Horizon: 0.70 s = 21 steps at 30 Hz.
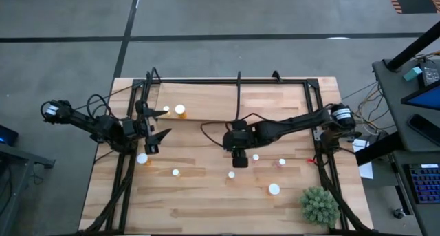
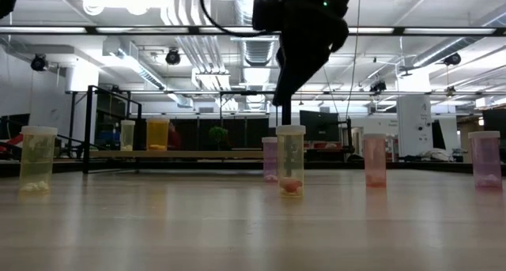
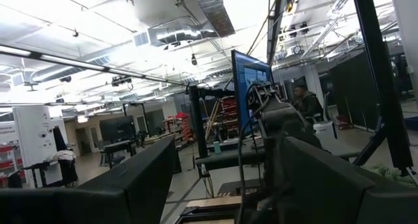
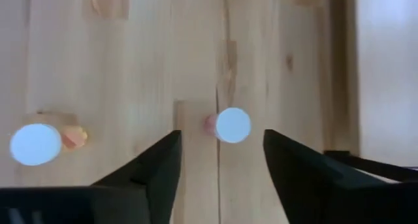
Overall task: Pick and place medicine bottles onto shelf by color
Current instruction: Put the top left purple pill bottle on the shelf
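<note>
Near the centre of the table, our right gripper hangs pointing down, fingers spread and holding nothing, above a small white-capped bottle that stands upright on the wood between the fingertips' line of sight. More bottles dot the tabletop around it: one at four o'clock from the gripper, another at eight o'clock. At eleven o'clock, on the shelf, an orange bottle already stands. Our left gripper waits at nine o'clock, released, jaws apart. A green spiky plant sits at five o'clock.
</note>
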Tool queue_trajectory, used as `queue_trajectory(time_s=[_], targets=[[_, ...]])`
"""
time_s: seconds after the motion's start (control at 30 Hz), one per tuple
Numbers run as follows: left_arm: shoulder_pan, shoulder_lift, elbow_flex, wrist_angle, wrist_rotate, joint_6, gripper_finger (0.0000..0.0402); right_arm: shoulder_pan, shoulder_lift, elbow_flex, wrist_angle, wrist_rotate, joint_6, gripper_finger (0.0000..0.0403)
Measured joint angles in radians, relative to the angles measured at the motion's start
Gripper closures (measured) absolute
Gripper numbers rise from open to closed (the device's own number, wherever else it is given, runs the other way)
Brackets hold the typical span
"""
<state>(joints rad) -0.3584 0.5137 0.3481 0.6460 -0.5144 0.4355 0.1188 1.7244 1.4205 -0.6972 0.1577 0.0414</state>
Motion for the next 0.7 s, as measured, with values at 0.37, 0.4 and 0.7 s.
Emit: queue_trajectory(time_s=[0.37,0.4,0.7], targets=[[0.000,-0.003,0.000,0.000,0.000,-0.001,0.0134,-0.044,0.110,-0.001,0.034,0.052,0.011,0.0146],[0.000,-0.004,0.000,0.000,0.000,-0.001,0.0134,-0.050,0.116,-0.001,0.033,0.051,0.011,0.0148],[0.000,-0.006,0.000,0.000,0.001,-0.001,0.0134,-0.067,0.139,-0.001,0.069,-0.011,-0.007,0.0177]])
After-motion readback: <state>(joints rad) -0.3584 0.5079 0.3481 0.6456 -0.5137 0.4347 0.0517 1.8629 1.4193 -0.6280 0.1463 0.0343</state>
